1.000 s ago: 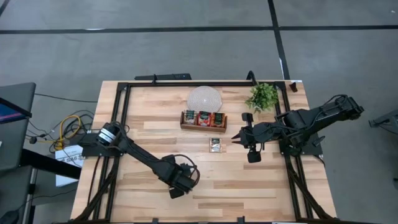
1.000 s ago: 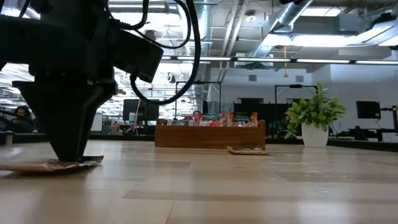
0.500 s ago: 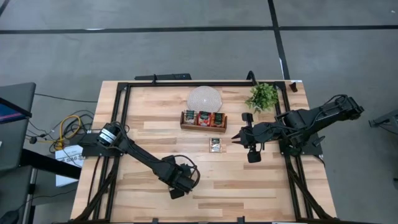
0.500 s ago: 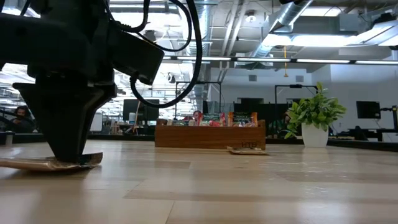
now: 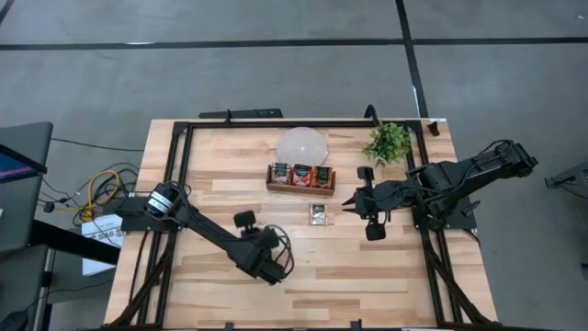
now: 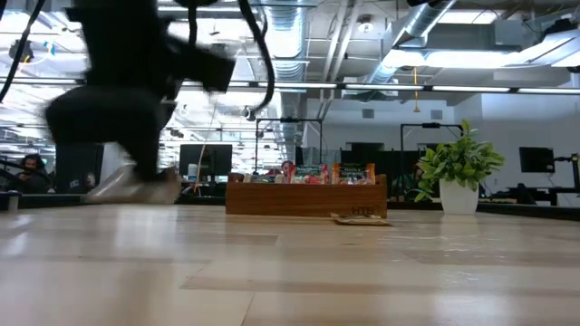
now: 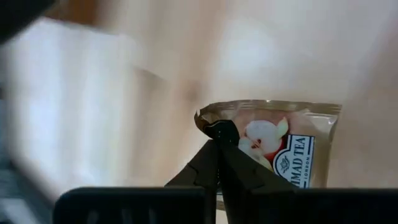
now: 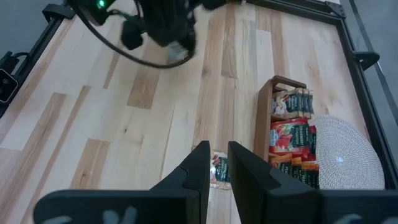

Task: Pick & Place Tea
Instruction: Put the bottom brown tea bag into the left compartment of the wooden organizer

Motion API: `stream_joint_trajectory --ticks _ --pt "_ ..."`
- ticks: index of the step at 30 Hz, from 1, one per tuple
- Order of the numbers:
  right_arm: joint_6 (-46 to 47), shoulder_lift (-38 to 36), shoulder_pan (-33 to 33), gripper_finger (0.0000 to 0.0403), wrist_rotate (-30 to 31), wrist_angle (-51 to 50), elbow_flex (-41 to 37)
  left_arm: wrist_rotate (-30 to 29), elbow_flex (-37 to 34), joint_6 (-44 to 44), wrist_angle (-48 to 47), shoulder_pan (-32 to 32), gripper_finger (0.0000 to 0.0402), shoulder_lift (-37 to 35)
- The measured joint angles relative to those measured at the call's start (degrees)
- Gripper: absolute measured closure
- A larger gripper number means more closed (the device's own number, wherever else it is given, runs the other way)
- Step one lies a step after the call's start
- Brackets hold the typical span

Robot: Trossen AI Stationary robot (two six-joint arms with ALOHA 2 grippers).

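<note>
My left gripper (image 5: 268,269) is over the table's near middle, shut on a pale tea sachet (image 7: 283,146) printed with a fruit picture. In the low view the sachet (image 6: 127,187) shows blurred, above the tabletop. A second pale sachet (image 5: 319,213) lies flat on the table in front of the wooden tray (image 5: 300,188), which holds red and pale sachets (image 5: 300,175) standing upright. My right gripper (image 5: 352,203) hovers just right of the lying sachet (image 8: 217,169), fingers slightly apart and holding nothing. My left gripper pinches the sachet's sealed edge close to one corner (image 7: 208,117) between its two fingertips. The sachet is lifted clear of the table and sticks out beyond the fingers; blur in the low view hides how it tilts.
A round woven mat (image 5: 303,145) lies behind the tray and a small potted plant (image 5: 389,142) stands at the far right. A black frame (image 5: 276,123) runs around the tabletop. Bare wood spreads between the two grippers and along the near edge.
My left gripper has shut on the pale sachet that lay flat on the table and has gone up with it, its wrist turning. The sachet is now lifted clear of the wood. My right gripper has kept still.
</note>
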Motion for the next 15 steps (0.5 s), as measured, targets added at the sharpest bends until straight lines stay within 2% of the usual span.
stream_joint_trajectory --ticks 5,10,12,15 --pt "0.0 0.0 0.0 0.0353 0.1 0.0 0.0 -15.9 6.0 4.2 -9.4 1.0 0.0401 -0.1" --pt "0.5 0.0 0.0 0.0353 0.1 0.0 0.0 -31.4 7.9 11.6 -11.1 5.1 0.0401 -0.2" --pt "0.5 0.0 0.0 0.0353 0.1 0.1 0.0 -35.1 7.9 13.6 -11.2 8.0 0.0401 -0.2" --pt "0.5 0.0 0.0 0.0353 0.1 0.1 0.0 -36.6 7.9 13.8 -11.2 12.8 0.0401 -0.2"
